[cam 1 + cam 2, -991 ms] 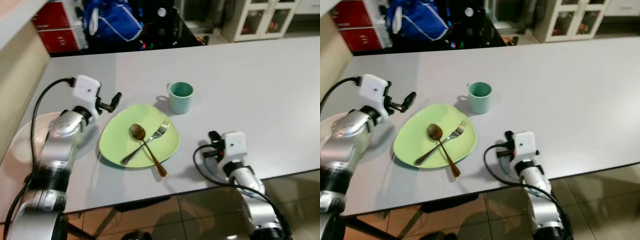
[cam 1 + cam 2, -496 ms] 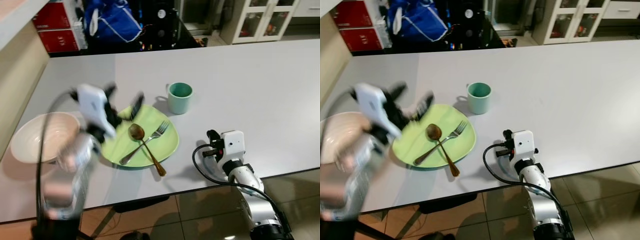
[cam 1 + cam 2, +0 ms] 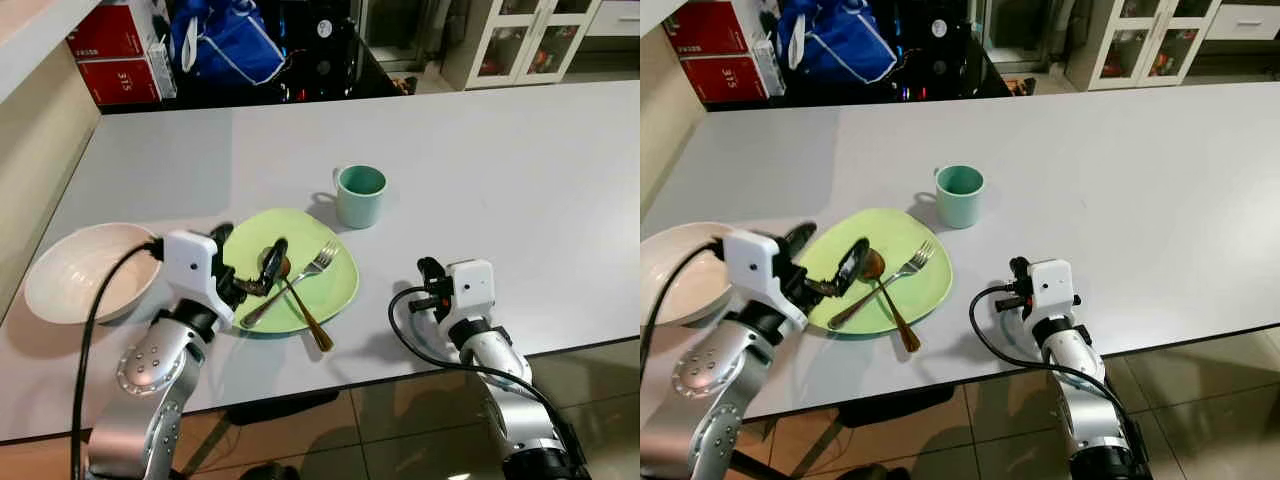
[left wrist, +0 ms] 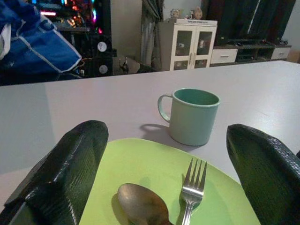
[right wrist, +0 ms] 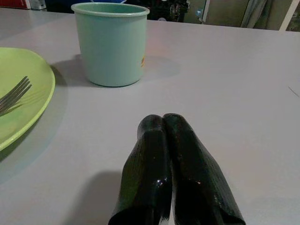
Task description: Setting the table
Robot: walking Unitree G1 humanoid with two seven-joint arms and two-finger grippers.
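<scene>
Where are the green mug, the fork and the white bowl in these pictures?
green mug (image 3: pixel 360 196), left eye view, on its outer wall.
fork (image 3: pixel 322 257), left eye view, on its tines.
white bowl (image 3: pixel 80 270), left eye view, on its inside.

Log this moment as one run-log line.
left gripper: open over green plate, at spoon | right gripper: shut, idle above table | fork, mug: untouched

Left arm bent forward with its left gripper (image 3: pixel 250 270) held low and level, fingers (image 4: pixel 70 176) spread wide apart; right arm lies low, its right gripper (image 5: pixel 166 161) pressed closed, fingertips touching.
</scene>
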